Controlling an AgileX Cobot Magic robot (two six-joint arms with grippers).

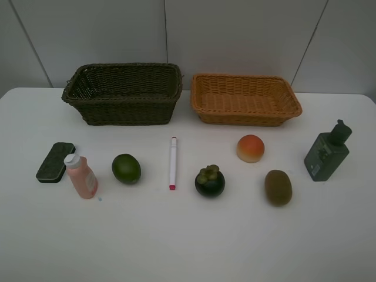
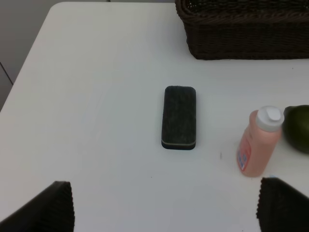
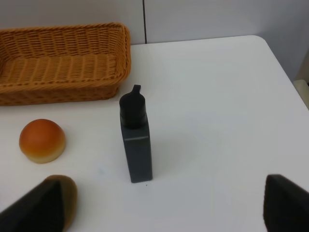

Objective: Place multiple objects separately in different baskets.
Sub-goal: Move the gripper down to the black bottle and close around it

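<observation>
I am holding both tools wide open above the counter (image 1: 188,247), and neither one is gripping anything. All 8 things are sitting out on the counter, and none is lying in a basket yet.

My left tool (image 2: 169,208) is hanging with the eraser block (image 2: 179,117) lying flat straight ahead of it, lined up with the gap between the jaws. I am guessing it is light, a bit soft and not slippery. I am thinking of pinching it across its 2 long sides, near the middle. The pink bottle (image 2: 258,142) is standing near, off to one side of this tool, with the green fruit (image 2: 297,128) just beyond it. The bottle is looking smooth and easy to tip, so I am planning to keep clear of it. The dark basket (image 2: 241,38) is waiting farther ahead.

My right tool (image 3: 164,205) is facing the pump bottle (image 3: 136,145), which is standing upright straight ahead. I am judging it hard, smooth and top-heavy. I am thinking of squeezing its flat body low down, not the thin pump neck. The peach (image 3: 42,140) and the kiwi (image 3: 65,198) are sitting off to one side, the kiwi partly hiding behind a finger. Both are round and are likely to roll. The orange basket (image 3: 63,63) is waiting farther ahead of this tool.
</observation>
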